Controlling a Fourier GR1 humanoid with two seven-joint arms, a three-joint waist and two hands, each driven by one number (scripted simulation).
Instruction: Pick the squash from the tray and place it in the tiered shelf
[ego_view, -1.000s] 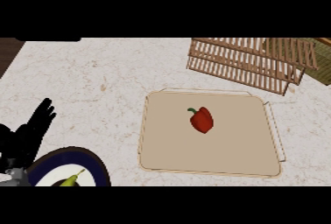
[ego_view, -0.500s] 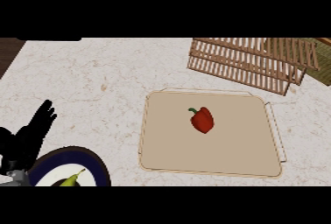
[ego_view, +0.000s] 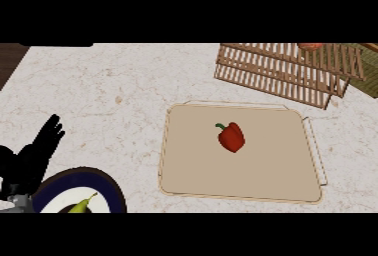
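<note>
Resting open at lower left, left hand partly hides plate.

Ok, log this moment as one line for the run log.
left hand: open, resting lower left | right hand: not in view | red vegetable: on tray, untouched | tiered shelf: upper right

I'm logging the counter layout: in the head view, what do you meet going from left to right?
Left hand, open at the left edge → dark-rimmed plate with a yellow-green item → red vegetable on the beige tray → wooden slatted shelf at upper right.
</note>
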